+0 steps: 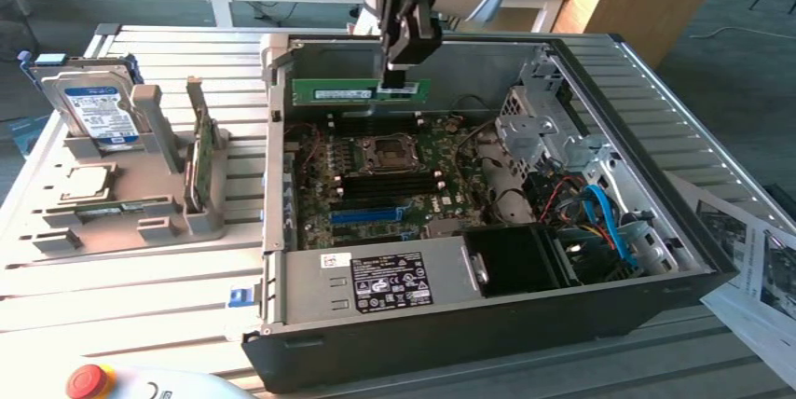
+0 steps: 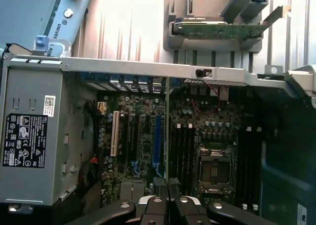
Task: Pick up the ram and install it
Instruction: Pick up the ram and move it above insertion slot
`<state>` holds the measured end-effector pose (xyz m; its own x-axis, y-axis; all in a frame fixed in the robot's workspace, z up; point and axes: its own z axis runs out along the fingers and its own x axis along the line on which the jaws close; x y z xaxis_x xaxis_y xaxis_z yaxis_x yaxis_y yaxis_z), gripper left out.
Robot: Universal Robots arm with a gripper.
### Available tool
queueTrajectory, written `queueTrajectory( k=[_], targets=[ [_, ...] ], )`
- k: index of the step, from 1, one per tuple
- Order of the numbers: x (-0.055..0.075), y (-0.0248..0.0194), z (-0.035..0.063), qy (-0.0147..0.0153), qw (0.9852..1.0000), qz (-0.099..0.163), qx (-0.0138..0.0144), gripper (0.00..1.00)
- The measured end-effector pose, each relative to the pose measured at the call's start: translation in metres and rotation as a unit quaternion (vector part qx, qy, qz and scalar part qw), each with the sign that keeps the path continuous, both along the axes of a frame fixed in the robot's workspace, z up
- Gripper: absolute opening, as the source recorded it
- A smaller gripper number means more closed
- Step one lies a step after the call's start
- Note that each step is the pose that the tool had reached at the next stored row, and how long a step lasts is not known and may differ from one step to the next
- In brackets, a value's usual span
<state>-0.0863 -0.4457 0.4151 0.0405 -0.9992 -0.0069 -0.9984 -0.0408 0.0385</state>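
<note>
**Exterior view.** Open computer case [image 1: 696,259] lying flat on a slatted metal table [image 1: 149,278], with motherboard [image 1: 373,185] exposed. Above the motherboard: gripper [image 1: 401,85], pinched narrow on the ram [image 1: 336,92]. Ram held level, flat faces upright, white sticker outward, gripped at the end toward the exterior view's right and raised above the board. Processor socket [image 1: 383,154] near the board's middle, with a blue slot [image 1: 369,215] nearer the camera. Power supply [image 1: 373,282] with black label at the near wall, and blue cables [image 1: 610,217] toward the exterior view's right. Beside the case, on the exterior view's left: grey holder [image 1: 125,203] carrying a hard drive [image 1: 93,110] and a green card [image 1: 199,152] on edge. Red button [image 1: 89,379] at the lower corner. Printed sheets [image 1: 759,268] at the exterior view's right.

**Wrist view.** Gripper [image 2: 169,206] closed on the ram [image 2: 168,136], seen edge-on as a thin line over the motherboard [image 2: 143,146]. Just beside that line: black memory slots [image 2: 183,146], then the processor socket [image 2: 215,168]. Also in view: blue slot [image 2: 157,141], white slot [image 2: 115,133], power supply [image 2: 29,136], and beyond the case wall the green card [image 2: 217,31].
</note>
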Motion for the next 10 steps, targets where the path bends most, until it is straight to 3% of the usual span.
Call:
queueTrajectory(
  k=[10],
  targets=[
    [0.025,-0.0004,0.0000,0.0000,1.0000,0.000,-0.0002,0.12]
  ],
)
